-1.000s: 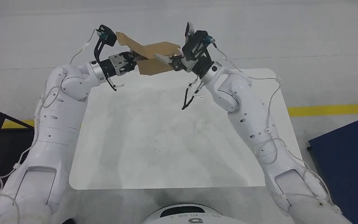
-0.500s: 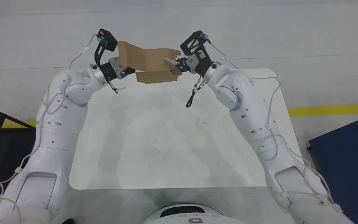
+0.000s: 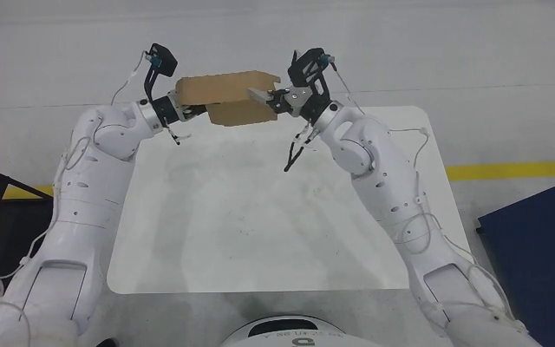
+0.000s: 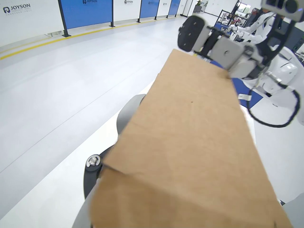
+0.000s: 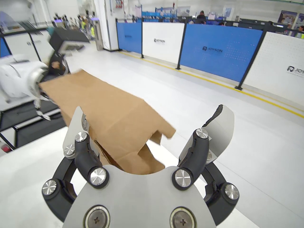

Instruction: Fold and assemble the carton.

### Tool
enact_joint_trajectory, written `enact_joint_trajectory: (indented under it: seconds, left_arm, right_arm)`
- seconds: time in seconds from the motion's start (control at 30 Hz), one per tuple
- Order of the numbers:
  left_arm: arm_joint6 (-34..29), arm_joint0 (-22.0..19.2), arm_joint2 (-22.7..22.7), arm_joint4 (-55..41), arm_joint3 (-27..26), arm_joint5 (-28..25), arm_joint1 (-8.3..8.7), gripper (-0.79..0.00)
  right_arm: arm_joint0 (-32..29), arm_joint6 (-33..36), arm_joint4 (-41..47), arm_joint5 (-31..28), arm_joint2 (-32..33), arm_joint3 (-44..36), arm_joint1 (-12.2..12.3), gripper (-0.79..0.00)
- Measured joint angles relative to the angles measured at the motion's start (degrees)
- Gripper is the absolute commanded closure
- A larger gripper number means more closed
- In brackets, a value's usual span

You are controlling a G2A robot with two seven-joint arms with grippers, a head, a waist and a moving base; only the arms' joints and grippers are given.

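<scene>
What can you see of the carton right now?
The carton is plain brown cardboard, a long, partly folded sleeve held roughly level in the air above the far edge of the table. The left gripper clamps one end. The other end, open with loose unfolded flaps, sits between the spread fingers of the right gripper; one finger rests against its side, the other stands apart. Nothing else touches it.

carton covering left claw, near end cropped
</scene>
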Motion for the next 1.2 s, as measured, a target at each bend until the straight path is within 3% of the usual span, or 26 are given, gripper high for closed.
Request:
enact_joint_trajectory:
  seconds: [0.1,1.2]
  left_arm:
    - [1.23,0.06,-0.23,1.29,0.56,0.06,0.08,0.0]
    - [1.61,0.12,-0.31,1.4,0.73,0.13,0.09,0.0]
  right_arm:
    - [-0.54,-2.36,0.36,-1.01,0.5,-1.53,0.09,-0.785]
    - [-0.49,-2.01,0.27,-0.91,0.47,-1.4,0.09,-0.785]
